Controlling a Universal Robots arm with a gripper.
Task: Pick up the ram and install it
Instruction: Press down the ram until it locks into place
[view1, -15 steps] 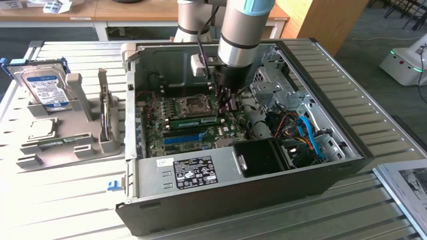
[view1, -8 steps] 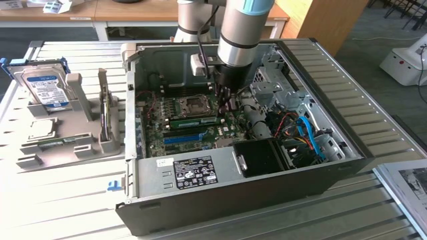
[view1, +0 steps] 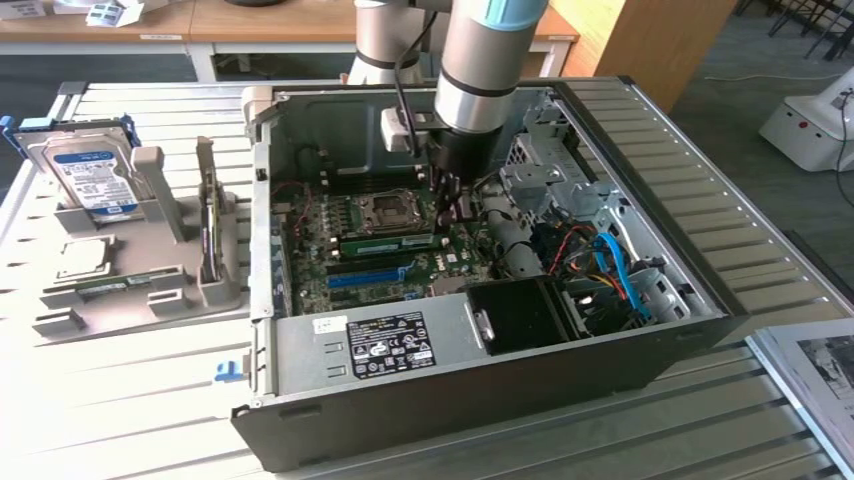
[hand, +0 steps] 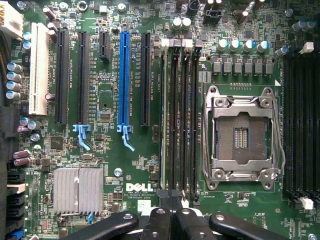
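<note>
The arm is down inside the open computer case (view1: 694, 300), gripper (view1: 447, 205) at the middle of the exterior frame. The fingers (hand: 156, 220) are pinched right together, no gap showing, and they sit over one end of the ram (view1: 387, 243). That's the green stick standing on edge in a memory slot just beside the CPU socket (view1: 390, 210). Whether they nip the board or only bear down on it, I can't tell.

To do this well, I'd say keep the push straight down the slot line with no twist, and see both ends seated evenly — one end riding high would mean a half-latched stick.

From the wrist camera the ram (hand: 163, 115) is a pale edge running along its slot, between the blue slot (hand: 124, 80) and the socket (hand: 242, 132), so alignment reads clearly. The exterior view gives what that misses — the stick's height, and the hard drive (view1: 87, 175) parked in a stand at upper left.
</note>
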